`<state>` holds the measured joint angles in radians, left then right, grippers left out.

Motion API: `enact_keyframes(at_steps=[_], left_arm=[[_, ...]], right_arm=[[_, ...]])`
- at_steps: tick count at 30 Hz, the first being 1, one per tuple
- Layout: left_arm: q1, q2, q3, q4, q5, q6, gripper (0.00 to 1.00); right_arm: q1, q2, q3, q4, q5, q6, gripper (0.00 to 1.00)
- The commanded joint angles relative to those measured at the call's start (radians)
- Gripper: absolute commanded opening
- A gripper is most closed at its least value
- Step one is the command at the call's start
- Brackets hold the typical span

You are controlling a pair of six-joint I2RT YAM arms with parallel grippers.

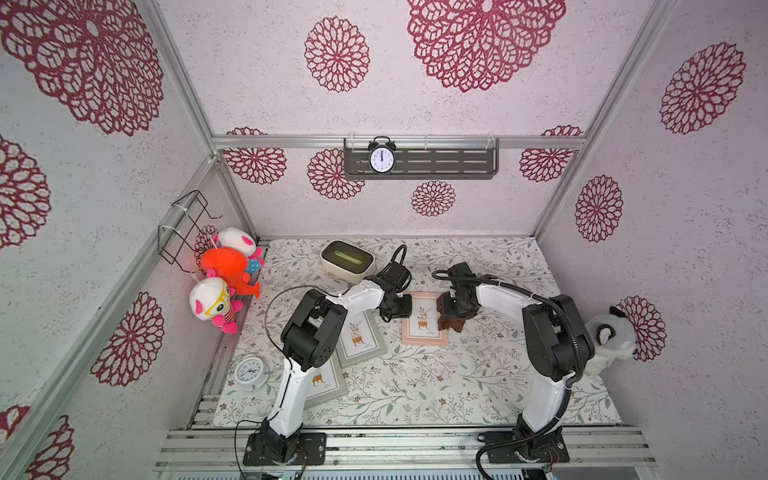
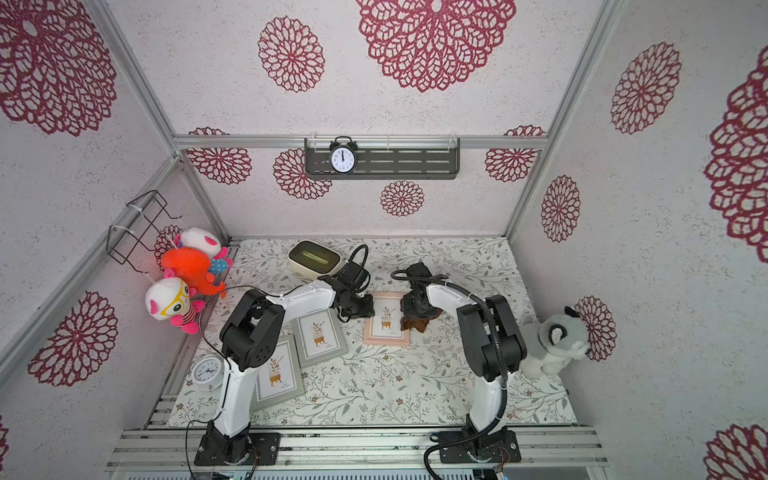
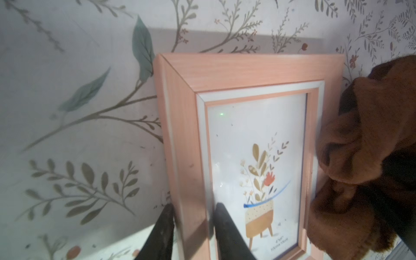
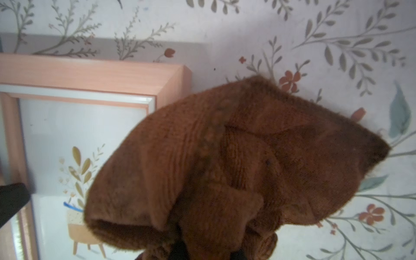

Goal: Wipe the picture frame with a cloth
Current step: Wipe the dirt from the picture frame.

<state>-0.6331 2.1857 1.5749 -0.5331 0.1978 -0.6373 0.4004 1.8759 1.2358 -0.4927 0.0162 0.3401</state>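
A cloth (image 4: 225,157) at the pink frame (image 3: 236,72)
right gripper (image 1: 453,311) clamped on it; left gripper (image 3: 194,209) jaws narrow, straddling the frame's opposite edge, grip unclear

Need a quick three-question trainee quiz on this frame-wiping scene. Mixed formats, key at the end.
1. True or false: the cloth covers the whole pink frame.
2. Counting the pink one, how many frames lie on the table? A two, B three, C four.
3. Fill in: the right gripper is shut on the ____.
Key: 1 false; 2 B; 3 cloth.
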Motion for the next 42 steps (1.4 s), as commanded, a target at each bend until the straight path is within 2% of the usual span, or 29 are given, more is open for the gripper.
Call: enact_keyframes(at_steps=[1, 8, 11, 16, 19, 29, 35, 42], left_arm=[[-0.026, 0.061, -0.011, -0.069, -0.006, 0.009, 0.31], [-0.028, 0.018, -0.095, -0.022, -0.010, -0.007, 0.22], [-0.028, -0.023, -0.126, 0.015, -0.012, -0.009, 0.21], [-0.027, -0.078, -0.138, 0.052, -0.009, -0.008, 0.30], [-0.020, -0.097, -0.123, 0.063, 0.003, -0.008, 0.30], [0.009, -0.124, -0.111, 0.093, -0.015, -0.019, 0.35], [0.016, -0.090, -0.106, 0.110, -0.002, -0.027, 0.31], [0.016, -0.054, -0.095, 0.073, -0.018, -0.018, 0.19]], right_arm=[[0.033, 0.016, -0.046, -0.032, -0.014, -0.019, 0.00], [0.055, -0.033, -0.115, -0.038, -0.009, 0.000, 0.00], [0.057, -0.070, -0.121, -0.048, -0.003, 0.014, 0.00], [0.057, -0.111, -0.058, -0.102, 0.028, 0.013, 0.00], [0.058, -0.108, 0.008, -0.131, 0.036, 0.002, 0.00], [0.058, 0.031, 0.166, -0.149, 0.044, -0.031, 0.00], [0.058, 0.101, 0.165, -0.120, 0.037, -0.032, 0.00], [0.065, 0.126, 0.142, -0.085, 0.009, -0.026, 0.00]])
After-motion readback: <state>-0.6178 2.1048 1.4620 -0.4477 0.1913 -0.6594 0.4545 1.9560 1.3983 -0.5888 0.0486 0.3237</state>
